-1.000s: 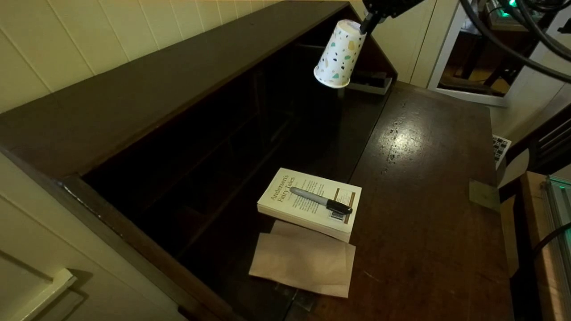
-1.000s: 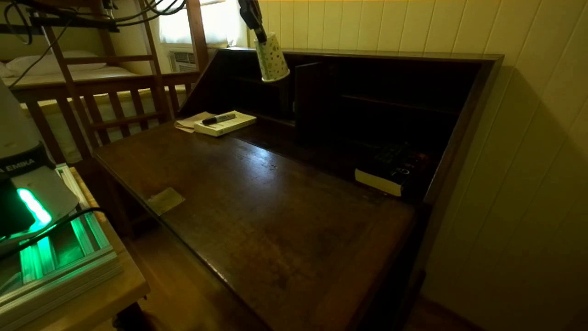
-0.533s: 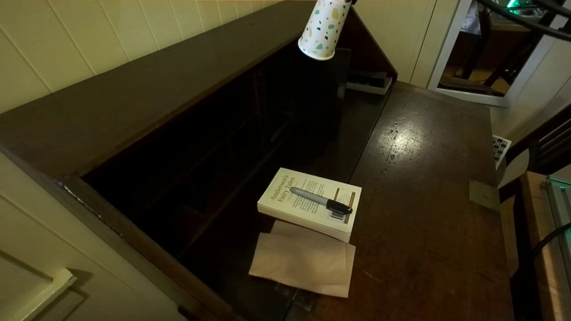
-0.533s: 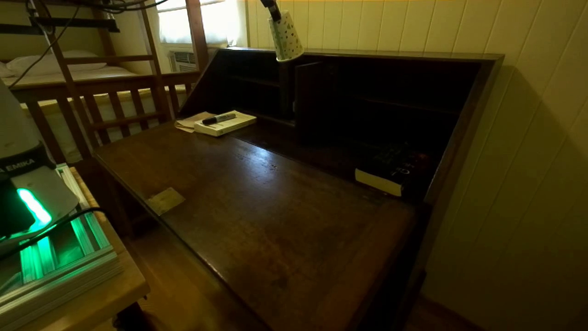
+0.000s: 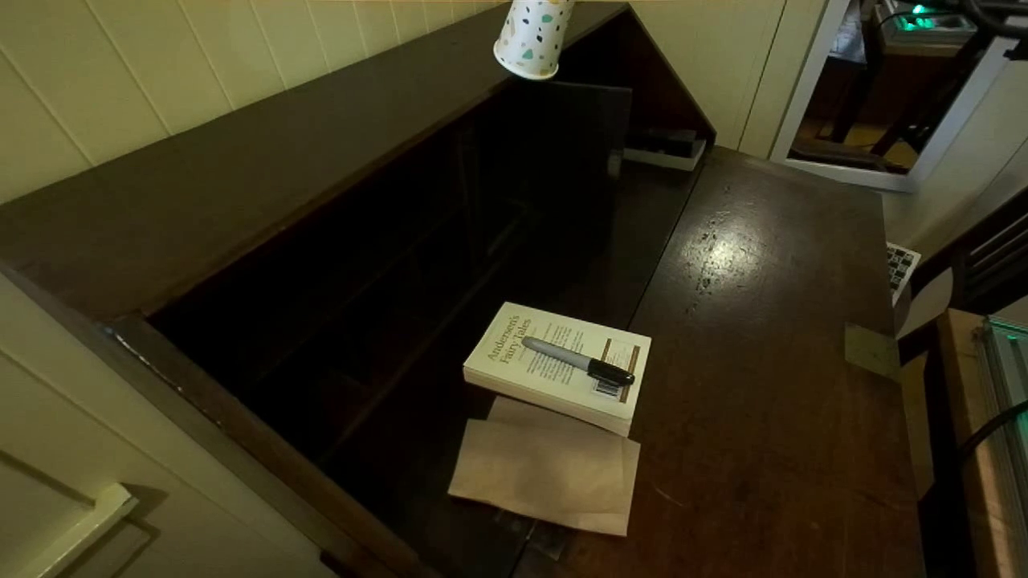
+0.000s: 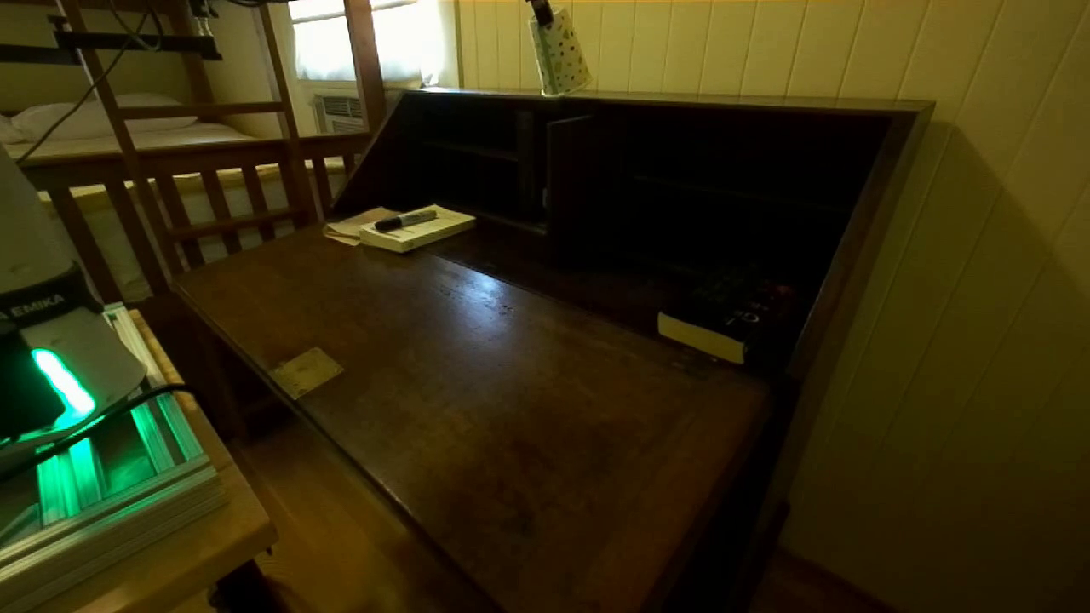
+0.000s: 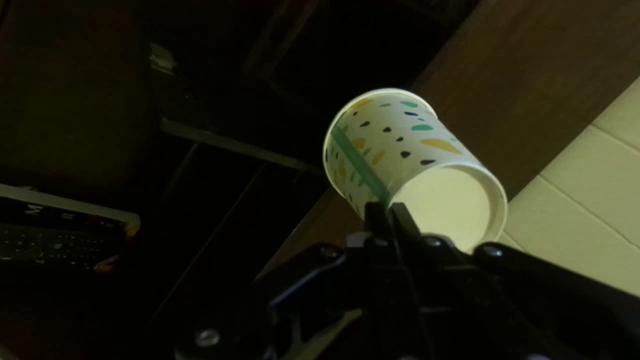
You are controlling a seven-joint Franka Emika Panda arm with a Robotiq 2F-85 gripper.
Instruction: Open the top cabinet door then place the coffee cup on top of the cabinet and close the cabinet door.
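The coffee cup [image 5: 534,38], white with coloured flecks, hangs tilted and upside down, its wide rim lowest. In the wrist view my gripper [image 7: 388,206] is shut on the edge of the cup's base; in an exterior view just the dark fingertips [image 6: 542,12] show. Below the cup runs the plank top of the dark brown cabinet [image 5: 321,136]; the cup overlaps its front edge in both exterior views, with no contact visible. The top cabinet door [image 6: 572,183] stands swung out from the shelves, its pale handle [image 5: 615,164] at the free edge.
A pale book [image 5: 554,361] with a marker [image 5: 574,359] lies on the desk surface beside brown paper [image 5: 546,474]. A thick dark book [image 6: 707,328] sits near the cabinet's end. A panelled wall [image 6: 724,51] rises behind the plank top.
My gripper has carried the cup upward and toward the wall, from in front of the open compartments to the level of the plank top. The door and books have stayed put.
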